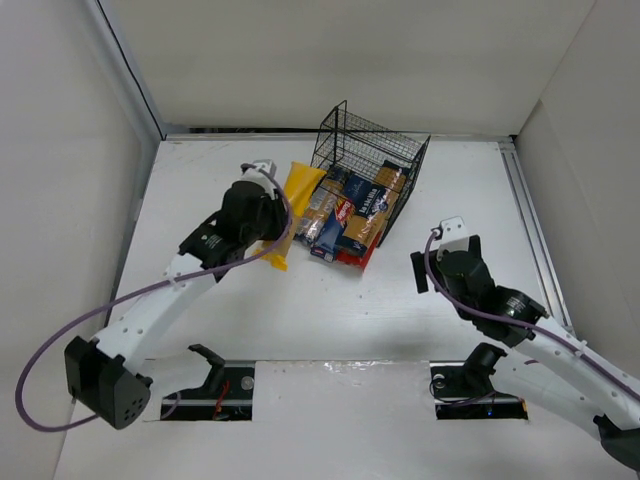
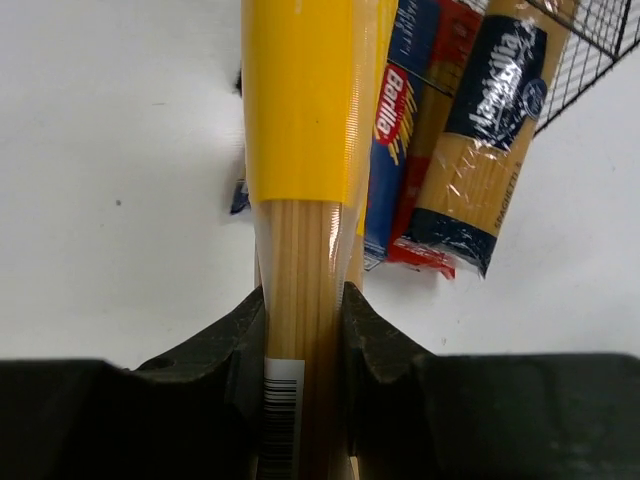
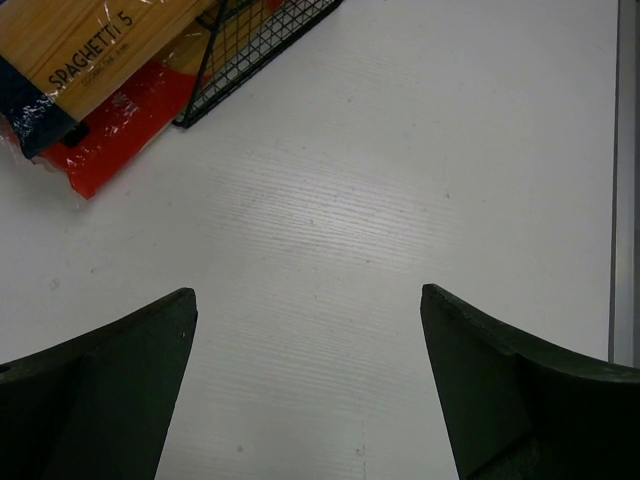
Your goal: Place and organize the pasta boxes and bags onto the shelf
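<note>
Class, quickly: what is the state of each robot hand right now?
Left hand: closed on the yellow spaghetti bag.
Right hand: open, holding nothing.

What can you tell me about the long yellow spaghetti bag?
The spaghetti bag is long and thin: yellow at the far part, then clear shiny plastic showing straight pale noodles, with a white barcode sticker. The left jaws pinch its clear end from both sides. It points toward the shelf, beside the other pasta packs, over the white table.
</note>
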You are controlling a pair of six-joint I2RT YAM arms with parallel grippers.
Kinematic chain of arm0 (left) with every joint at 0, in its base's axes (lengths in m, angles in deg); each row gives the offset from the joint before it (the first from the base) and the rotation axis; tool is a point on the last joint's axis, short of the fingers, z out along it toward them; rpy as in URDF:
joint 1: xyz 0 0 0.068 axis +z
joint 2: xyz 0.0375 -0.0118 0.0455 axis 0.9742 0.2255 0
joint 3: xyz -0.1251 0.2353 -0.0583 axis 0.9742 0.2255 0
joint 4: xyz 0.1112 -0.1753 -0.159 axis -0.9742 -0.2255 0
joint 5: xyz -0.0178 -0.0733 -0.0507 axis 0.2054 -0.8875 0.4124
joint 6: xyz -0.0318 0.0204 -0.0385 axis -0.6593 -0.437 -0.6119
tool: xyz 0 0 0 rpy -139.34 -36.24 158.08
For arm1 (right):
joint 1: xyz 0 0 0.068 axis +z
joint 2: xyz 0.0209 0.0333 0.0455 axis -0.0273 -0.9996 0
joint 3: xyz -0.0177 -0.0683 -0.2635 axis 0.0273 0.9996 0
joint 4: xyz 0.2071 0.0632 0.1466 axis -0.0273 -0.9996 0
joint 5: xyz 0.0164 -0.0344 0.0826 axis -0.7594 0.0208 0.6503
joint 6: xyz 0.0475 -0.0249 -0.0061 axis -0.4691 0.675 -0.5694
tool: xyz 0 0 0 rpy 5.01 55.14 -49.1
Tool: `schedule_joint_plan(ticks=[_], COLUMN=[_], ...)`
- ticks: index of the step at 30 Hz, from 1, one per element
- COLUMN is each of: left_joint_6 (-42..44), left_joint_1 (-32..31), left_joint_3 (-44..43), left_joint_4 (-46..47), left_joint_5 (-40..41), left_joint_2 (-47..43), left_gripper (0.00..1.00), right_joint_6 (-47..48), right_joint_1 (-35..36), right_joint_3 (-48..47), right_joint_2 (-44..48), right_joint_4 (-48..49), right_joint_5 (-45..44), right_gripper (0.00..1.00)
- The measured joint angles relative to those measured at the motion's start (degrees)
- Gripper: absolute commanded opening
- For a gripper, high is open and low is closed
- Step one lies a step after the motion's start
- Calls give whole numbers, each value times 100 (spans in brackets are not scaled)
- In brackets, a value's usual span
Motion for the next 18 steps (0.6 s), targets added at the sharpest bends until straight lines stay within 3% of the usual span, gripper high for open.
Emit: schedule_joint_plan(ticks=[8, 18], left_joint_6=[586, 938], left_joint_1=[-887, -1008], left_joint_3=[-177, -439], left_joint_4=[28, 343], left_joint_5=[328, 691], left_joint_2=[918, 1456], left_gripper=[0, 0], right_joint_6=[-2, -20], right_joint_1=[-15, -15], right_joint_3=[0, 0], right_joint_2=[155, 188], right_joint_4=[-98, -221], right_joint_5=[-146, -317], right_gripper=[97, 97])
